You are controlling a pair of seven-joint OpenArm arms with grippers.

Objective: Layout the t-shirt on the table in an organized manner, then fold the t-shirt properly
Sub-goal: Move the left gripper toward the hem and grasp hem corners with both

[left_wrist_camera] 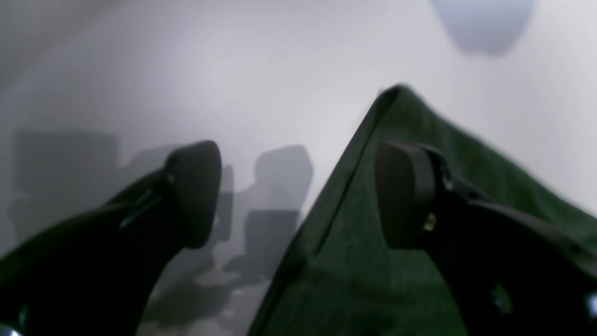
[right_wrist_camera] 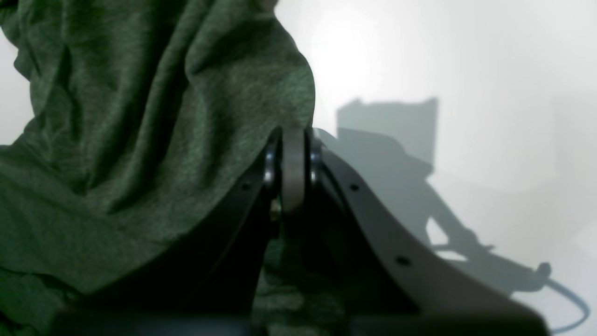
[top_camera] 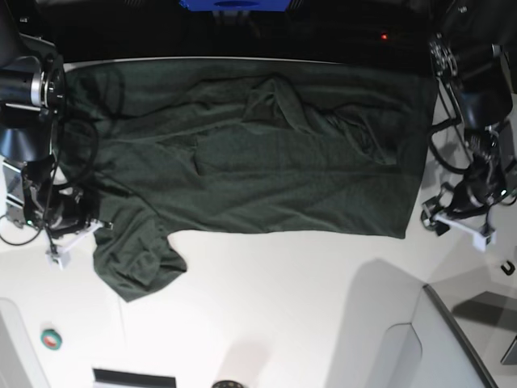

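The shirt lies spread across the far half of the table, creased at its middle, one sleeve hanging toward 7 o'clock in the base view. The right gripper sits low at the shirt's 9 o'clock edge, fingers pressed together and pinching the shirt (fabric bunches against them). The left gripper sits low at the 3 o'clock edge, fingers spread wide and empty, one over cloth, one over table.
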